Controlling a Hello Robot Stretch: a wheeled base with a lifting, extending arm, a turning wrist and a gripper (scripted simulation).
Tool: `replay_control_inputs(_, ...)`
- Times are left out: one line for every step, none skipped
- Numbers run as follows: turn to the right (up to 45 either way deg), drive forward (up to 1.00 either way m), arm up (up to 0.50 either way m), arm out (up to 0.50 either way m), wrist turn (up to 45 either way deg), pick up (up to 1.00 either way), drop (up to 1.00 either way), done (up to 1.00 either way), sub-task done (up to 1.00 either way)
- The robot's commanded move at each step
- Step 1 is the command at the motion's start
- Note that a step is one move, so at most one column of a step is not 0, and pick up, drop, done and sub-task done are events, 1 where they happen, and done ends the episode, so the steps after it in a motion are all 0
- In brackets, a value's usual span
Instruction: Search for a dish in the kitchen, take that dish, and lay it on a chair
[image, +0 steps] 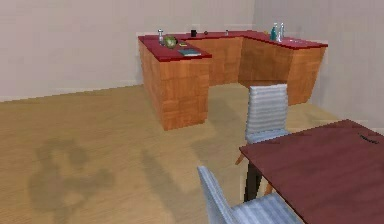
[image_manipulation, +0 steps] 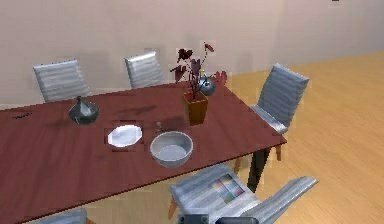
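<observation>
In the arm side view, a dark shape at the bottom edge looks like the arm's end with the hand (image_manipulation: 205, 212). It lies against the nearest chair (image_manipulation: 285, 195), whose seat carries a striped printed thing (image_manipulation: 225, 185). The hand's far end cannot be made out, so its state and whether it holds anything cannot be told.

Just beyond, on the dark red-brown surface (image_manipulation: 50, 165), a grey bowl (image_manipulation: 170, 148) sits near the front edge. A white plate (image_manipulation: 125, 135) lies just beside it, toward the view's left. Farther back stand a dark round vase (image_manipulation: 82, 112) and a potted plant (image_manipulation: 195, 100) with deep red leaves. More pale chairs (image_manipulation: 60, 78) line the far side.

In the forward view, a U-shaped kitchen surface (image: 185, 85) with a red top stands against the far wall, bearing small things too small to name.
</observation>
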Motion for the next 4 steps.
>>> replay_control_inputs(0.0, 0.00, 0.00, 0.38, 0.0, 0.00, 0.00, 0.00, 0.00)
replay_control_inputs(0.0, 0.00, 0.00, 0.00, 45.0, 0.00, 0.00, 0.00, 0.00)
replay_control_inputs(0.0, 0.00, 0.00, 0.00, 45.0, 0.00, 0.00, 0.00, 0.00)
replay_control_inputs(0.0, 0.00, 0.00, 0.00, 45.0, 0.00, 0.00, 0.00, 0.00)
